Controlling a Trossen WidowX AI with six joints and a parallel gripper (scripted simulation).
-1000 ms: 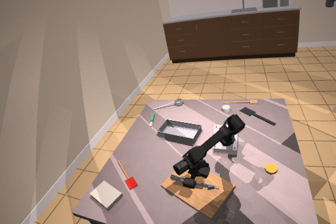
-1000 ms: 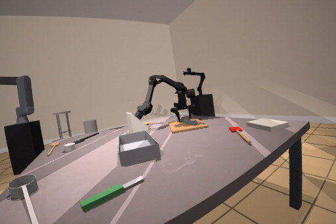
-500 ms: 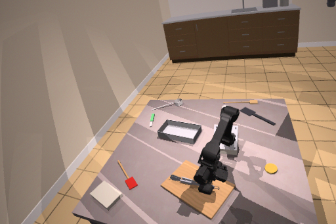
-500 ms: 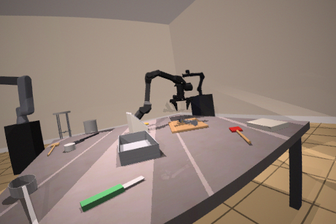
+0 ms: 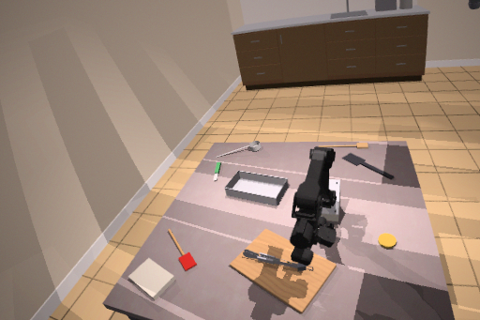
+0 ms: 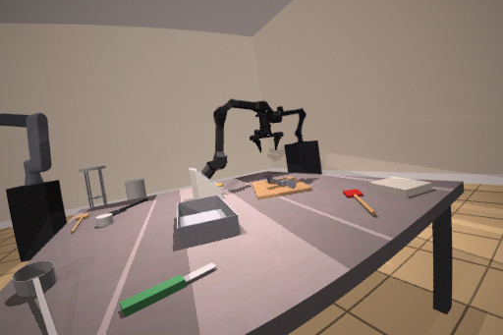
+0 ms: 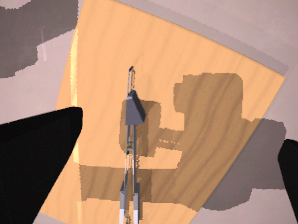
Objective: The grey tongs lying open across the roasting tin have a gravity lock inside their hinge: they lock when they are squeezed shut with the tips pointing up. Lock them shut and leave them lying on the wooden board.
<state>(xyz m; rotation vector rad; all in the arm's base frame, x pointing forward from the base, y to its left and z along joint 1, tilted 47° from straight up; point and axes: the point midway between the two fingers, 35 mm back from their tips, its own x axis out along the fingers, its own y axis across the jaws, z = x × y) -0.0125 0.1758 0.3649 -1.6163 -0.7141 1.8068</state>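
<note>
The grey tongs (image 5: pixel 277 260) (image 6: pixel 282 183) (image 7: pixel 134 112) lie on the wooden board (image 5: pixel 264 240) (image 6: pixel 265 192) (image 7: pixel 200 45). Their two arms lie close side by side, with a narrow gap in the wrist view. The lock inside the hinge cannot be seen. My gripper (image 6: pixel 268 149) (image 7: pixel 185 134) is wide open and empty, pointing down well above the board. In the wrist view the tongs lie below, between the spread fingers and nearer the left one, touching neither. The near end of the tongs is cut off by that view's lower edge.
The roasting tin (image 5: pixel 253 199) (image 6: pixel 211 231) stands apart from the board, with no tongs across it. A red-headed spatula (image 5: pixel 187 261) (image 6: pixel 353 194) and a pale block (image 5: pixel 151 278) (image 6: pixel 402 186) lie to the board's left in the top view. A yellow disc (image 5: pixel 387 240) lies to its right.
</note>
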